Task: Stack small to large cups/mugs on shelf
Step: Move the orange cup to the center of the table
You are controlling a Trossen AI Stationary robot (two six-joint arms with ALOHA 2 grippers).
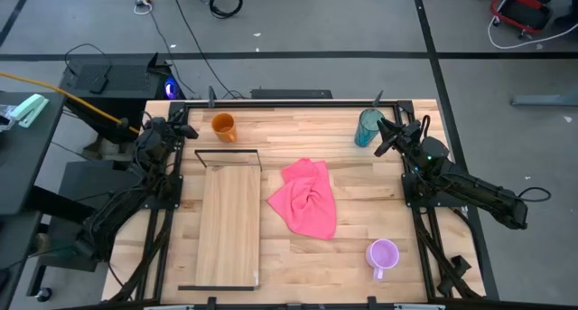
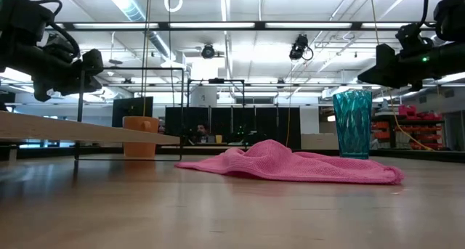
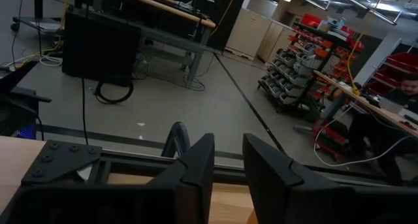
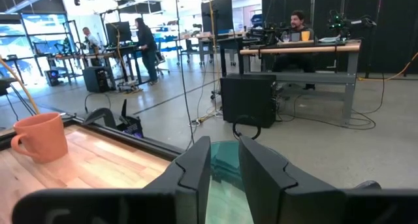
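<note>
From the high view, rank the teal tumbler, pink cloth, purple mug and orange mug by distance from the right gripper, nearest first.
From the right gripper:
1. Teal tumbler, right beside it, far edge.
2. Pink cloth, table centre.
3. Purple mug, near edge, right side.
4. Orange mug, far edge, left side.

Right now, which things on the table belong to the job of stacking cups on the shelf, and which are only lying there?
Belong to the job:
- teal tumbler, just below the right gripper
- orange mug, near the left gripper
- purple mug, at the table's near right
- shelf, nothing on it yet

Only lying there:
- pink cloth, crumpled mid-table
</note>
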